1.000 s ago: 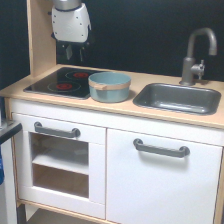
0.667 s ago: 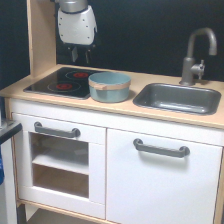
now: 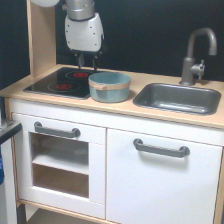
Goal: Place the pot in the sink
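The light blue-grey pot (image 3: 109, 86) with a tan rim band stands upright on the wooden counter, partly over the right edge of the stovetop. My gripper (image 3: 88, 64) hangs just behind and to the exterior view's left of the pot, its two dark fingers (image 3: 80, 61) pointing down and apart, with nothing between them. It is open and clear of the pot's rim. The sink (image 3: 179, 98), a dark grey basin, lies to the exterior view's right of the pot and holds nothing.
A black stovetop (image 3: 60, 82) with red rings sits at the exterior view's left. A grey curved faucet (image 3: 197, 52) rises behind the sink. A wooden side panel (image 3: 41, 37) stands at the back left. Below are white cabinet doors with grey handles (image 3: 161, 148).
The gripper has travelled toward the exterior view's right, from over the stovetop's back to just behind the pot's left rim. The pot has not moved.
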